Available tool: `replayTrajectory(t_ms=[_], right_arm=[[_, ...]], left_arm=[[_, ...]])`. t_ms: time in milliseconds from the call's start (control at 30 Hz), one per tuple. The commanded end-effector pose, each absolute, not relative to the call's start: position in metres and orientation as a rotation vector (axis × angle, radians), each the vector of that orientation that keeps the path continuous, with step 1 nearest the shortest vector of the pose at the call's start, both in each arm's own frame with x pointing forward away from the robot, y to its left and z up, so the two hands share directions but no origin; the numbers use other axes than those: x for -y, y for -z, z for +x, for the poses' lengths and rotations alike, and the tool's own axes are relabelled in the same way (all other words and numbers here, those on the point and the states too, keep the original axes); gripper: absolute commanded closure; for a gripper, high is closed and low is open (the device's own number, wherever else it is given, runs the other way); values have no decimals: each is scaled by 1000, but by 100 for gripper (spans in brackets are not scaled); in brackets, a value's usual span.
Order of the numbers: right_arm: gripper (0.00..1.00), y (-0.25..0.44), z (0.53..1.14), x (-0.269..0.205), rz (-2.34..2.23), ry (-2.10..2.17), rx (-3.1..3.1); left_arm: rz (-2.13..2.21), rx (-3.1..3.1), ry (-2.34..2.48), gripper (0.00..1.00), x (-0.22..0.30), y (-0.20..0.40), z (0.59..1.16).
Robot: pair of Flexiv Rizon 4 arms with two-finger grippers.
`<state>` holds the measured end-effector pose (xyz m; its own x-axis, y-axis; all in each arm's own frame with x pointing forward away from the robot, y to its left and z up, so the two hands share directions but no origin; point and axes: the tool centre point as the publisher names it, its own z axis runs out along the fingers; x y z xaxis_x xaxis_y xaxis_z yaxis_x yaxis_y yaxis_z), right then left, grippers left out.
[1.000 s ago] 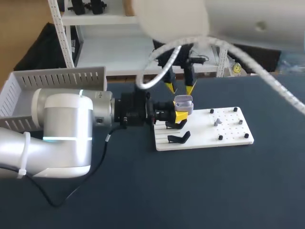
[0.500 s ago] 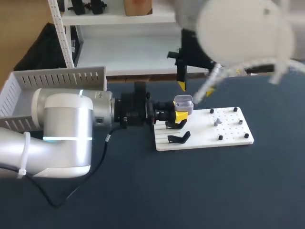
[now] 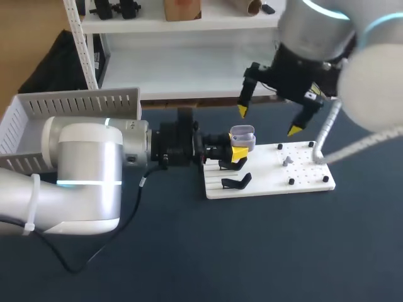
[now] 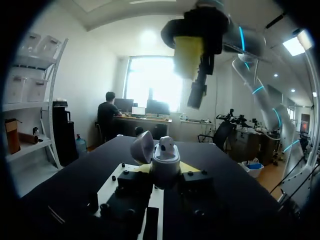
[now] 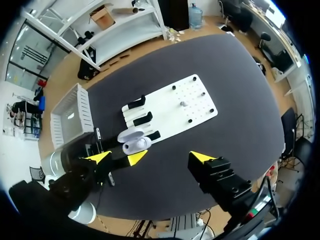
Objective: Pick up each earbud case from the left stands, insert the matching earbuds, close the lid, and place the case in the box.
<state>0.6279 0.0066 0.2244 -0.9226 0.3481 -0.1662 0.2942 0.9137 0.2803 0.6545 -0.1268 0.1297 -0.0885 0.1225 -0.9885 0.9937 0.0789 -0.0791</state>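
Above the board (image 3: 308,182) my left end effector (image 3: 238,153) grips the open case (image 3: 242,137); right end effector (image 3: 269,121), spread, needs an earbud (image 3: 288,161).

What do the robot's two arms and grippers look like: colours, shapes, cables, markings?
Both arms are thick, rounded, silver-white tubes; the left arm and the right arm each carry a cyan light ring. A black cable trails from the left arm, which has a white tie; a pale ribbed hose hangs from the right. The left gripper and right gripper are black with yellow fingertips.
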Motion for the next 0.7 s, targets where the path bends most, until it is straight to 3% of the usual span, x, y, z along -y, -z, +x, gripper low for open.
replayTrajectory(t_ms=[33, 333, 700], right_arm=[[0, -207, 628, 10, 506, -570, -2765], [0, -173, 649, 45, 585, -570, -2709], [0, -108, 670, 60, 323, -566, -2741]], left_arm=[[1202, -1398, 1151, 100, 127, -129, 654], [1202, -1398, 1151, 100, 127, -129, 654], [1202, -1398, 1151, 100, 127, -129, 654]])
